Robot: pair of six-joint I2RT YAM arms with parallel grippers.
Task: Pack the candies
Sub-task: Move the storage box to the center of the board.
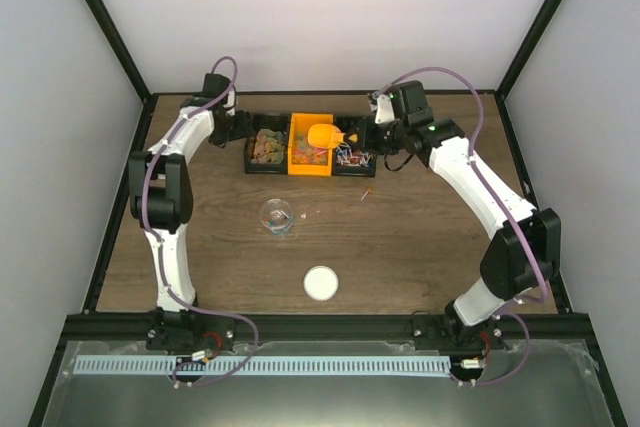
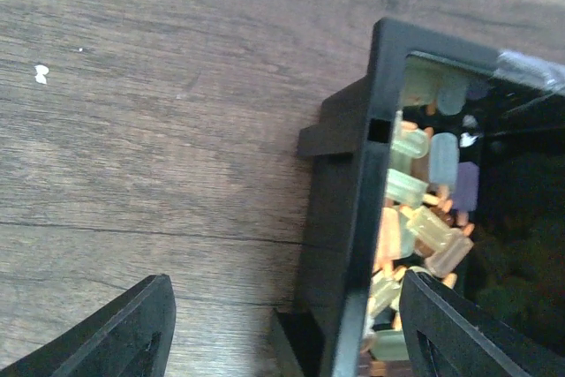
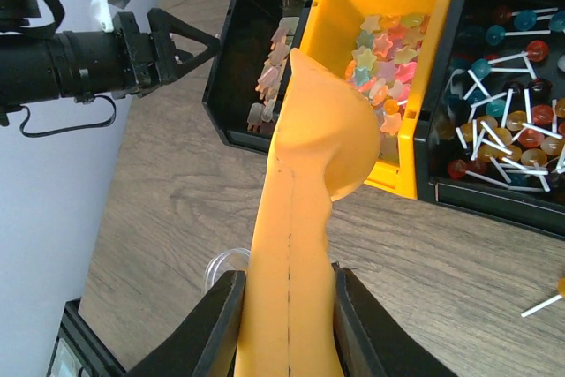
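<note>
Three bins stand side by side at the back. The left black bin [image 1: 265,149] holds brownish-green gummies [image 2: 424,218]. The orange middle bin [image 1: 308,157] holds multicoloured star candies [image 3: 388,50]. The right black bin [image 1: 353,157] holds lollipops [image 3: 512,112]. My right gripper [image 3: 287,320] is shut on the handle of the orange scoop [image 3: 322,139], whose bowl hangs over the orange bin; it also shows in the top view [image 1: 325,135]. My left gripper [image 2: 291,333] is open, its jaws either side of the left bin's outer wall [image 2: 349,218].
A clear cup [image 1: 277,217] stands mid-table, its rim showing in the right wrist view [image 3: 221,267]. A white round lid [image 1: 321,283] lies nearer the front. A stray lollipop [image 1: 367,193] lies on the wood in front of the right bin.
</note>
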